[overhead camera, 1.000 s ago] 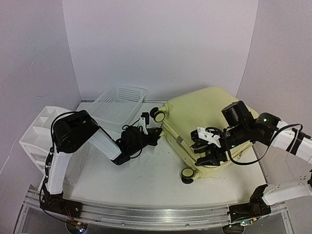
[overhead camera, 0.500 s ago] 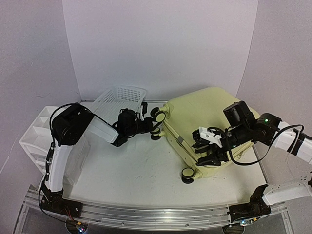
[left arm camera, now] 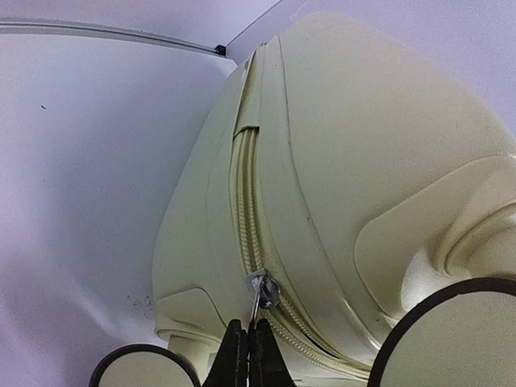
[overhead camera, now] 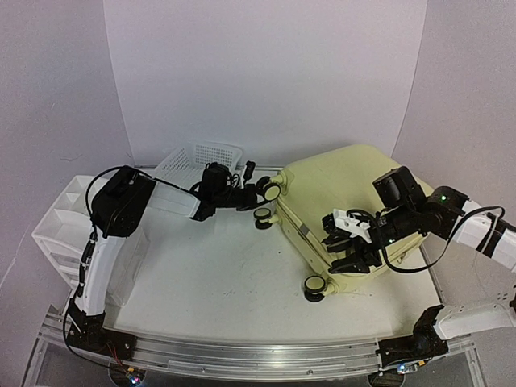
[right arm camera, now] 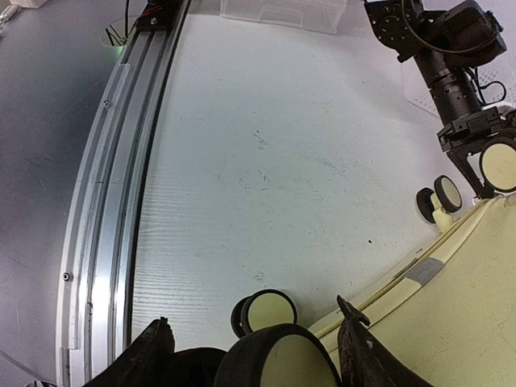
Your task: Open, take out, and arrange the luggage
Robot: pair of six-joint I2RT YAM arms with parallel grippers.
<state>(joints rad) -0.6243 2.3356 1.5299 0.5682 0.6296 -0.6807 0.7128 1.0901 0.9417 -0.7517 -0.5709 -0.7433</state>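
The pale yellow luggage (overhead camera: 339, 189) lies flat at the right of the table, its caster wheels facing left. My left gripper (overhead camera: 260, 193) reaches its far wheel corner. In the left wrist view that gripper (left arm camera: 247, 329) is shut on the silver zipper pull (left arm camera: 261, 297) in the luggage's (left arm camera: 363, 145) seam, between two wheels. My right gripper (overhead camera: 343, 254) is at the near wheel corner. In the right wrist view its fingers (right arm camera: 157, 355) close on a black-and-cream caster wheel (right arm camera: 282, 363) of the luggage (right arm camera: 459, 322).
A white mesh basket (overhead camera: 201, 157) stands at the back, behind the left arm. A white drawer organizer (overhead camera: 60, 222) sits at the far left edge. The aluminium rail (right arm camera: 113, 201) runs along the near edge. Purple walls close in the back and sides.
My left gripper has travelled from beside the lower of the far wheels up to the far wheel corner. The luggage has shifted slightly to the right. The right gripper keeps its hold.
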